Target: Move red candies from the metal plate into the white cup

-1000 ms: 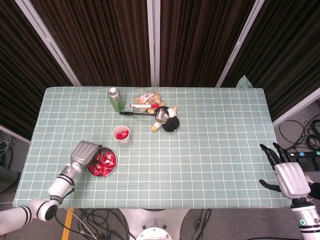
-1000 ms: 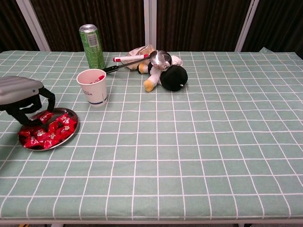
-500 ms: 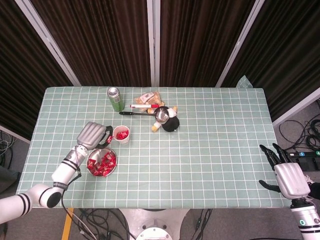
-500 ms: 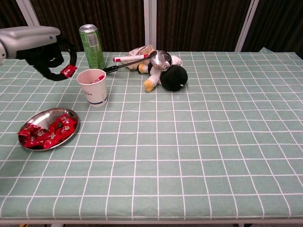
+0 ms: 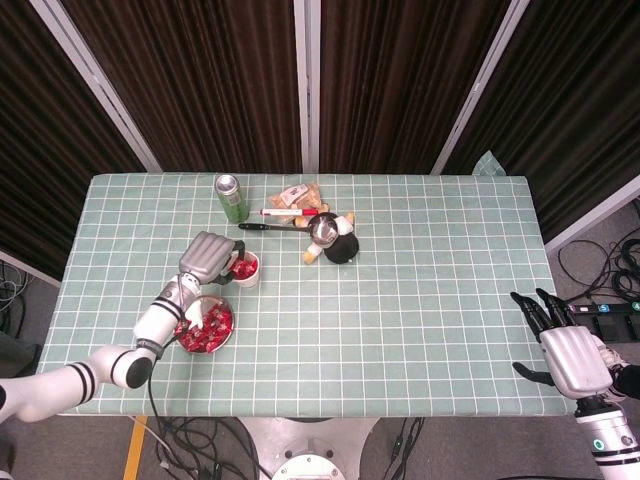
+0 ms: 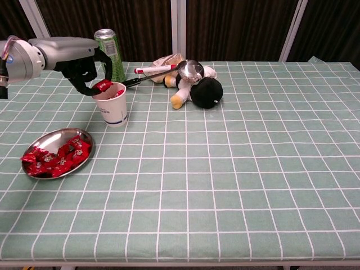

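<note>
The metal plate (image 6: 84, 136) (image 5: 228, 331) holds several red candies (image 6: 53, 158) (image 5: 208, 326) at the table's front left. The white cup (image 6: 112, 110) (image 5: 247, 276) stands just behind it, with red candies inside. My left hand (image 6: 84, 66) (image 5: 210, 259) hovers over the cup's left rim and pinches one red candy (image 6: 103, 86) between its fingertips. My right hand (image 5: 565, 352) stays off the table's right edge, fingers spread, holding nothing; it does not appear in the chest view.
A green can (image 6: 110, 55) (image 5: 231, 198) stands behind the cup. A red marker (image 6: 154, 69), a metal ladle (image 6: 188, 70), a snack packet (image 6: 167, 59) and a black-and-white plush penguin (image 6: 199, 89) lie at the back centre.
My left hand lifted a red candy off the plate and carried it right and back to the cup's rim. The right hand barely shifted.
</note>
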Controlling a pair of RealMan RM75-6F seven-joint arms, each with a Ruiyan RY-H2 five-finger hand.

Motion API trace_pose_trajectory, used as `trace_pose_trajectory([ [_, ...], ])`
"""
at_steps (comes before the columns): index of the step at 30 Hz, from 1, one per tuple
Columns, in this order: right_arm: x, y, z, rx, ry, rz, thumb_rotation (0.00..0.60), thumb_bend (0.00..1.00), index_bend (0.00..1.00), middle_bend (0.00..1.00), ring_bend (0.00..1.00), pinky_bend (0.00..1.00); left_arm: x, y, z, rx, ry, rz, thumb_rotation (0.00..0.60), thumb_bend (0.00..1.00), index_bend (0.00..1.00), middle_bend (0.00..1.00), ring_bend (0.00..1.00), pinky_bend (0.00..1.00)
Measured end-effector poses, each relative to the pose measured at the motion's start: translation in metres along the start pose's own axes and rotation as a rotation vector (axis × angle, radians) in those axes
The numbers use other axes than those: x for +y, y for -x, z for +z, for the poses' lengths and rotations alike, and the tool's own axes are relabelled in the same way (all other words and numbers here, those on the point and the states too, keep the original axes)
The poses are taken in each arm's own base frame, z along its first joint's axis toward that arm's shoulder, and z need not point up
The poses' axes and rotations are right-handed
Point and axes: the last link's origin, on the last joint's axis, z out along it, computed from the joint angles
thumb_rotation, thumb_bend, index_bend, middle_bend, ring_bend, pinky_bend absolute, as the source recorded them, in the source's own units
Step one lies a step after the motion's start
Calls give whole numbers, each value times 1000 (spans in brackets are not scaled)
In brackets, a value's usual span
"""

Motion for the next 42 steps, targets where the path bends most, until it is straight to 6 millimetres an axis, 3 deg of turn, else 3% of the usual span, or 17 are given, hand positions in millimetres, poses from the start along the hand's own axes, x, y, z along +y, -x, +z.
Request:
trace_pose_trajectory([
  [9, -1, 1, 4, 2, -11, 7, 600, 23, 42, 144, 0, 103, 0, -7, -14, 34, 6, -20, 600, 353, 353, 959, 942, 1000],
  [15, 0, 0, 4, 10, -13, 8, 600, 23, 43, 145, 0, 103, -20, -13, -49, 115, -20, -45, 600, 321, 363, 959, 942, 1000],
  [22, -1, 0, 6, 12, -21, 12, 600, 23, 42, 146, 0, 103, -54, 19, -107, 54, -58, 8, 600, 293, 416, 958, 941, 1000],
  [25, -2, 1, 6, 9, -24, 11, 600, 23, 43, 146, 0, 103, -60, 35, -121, -3, -74, 26, 600, 285, 422, 958, 941, 1000],
  [35, -3, 0, 6, 8, -22, 10, 600, 23, 43, 147, 0, 103, -57, 64, -124, -134, -111, 40, 600, 279, 425, 958, 941, 1000],
  [42, -1, 2, 7, 4, -20, 14, 600, 23, 42, 149, 0, 103, -57, 73, -121, -186, -145, 44, 600, 279, 430, 958, 941, 1000],
])
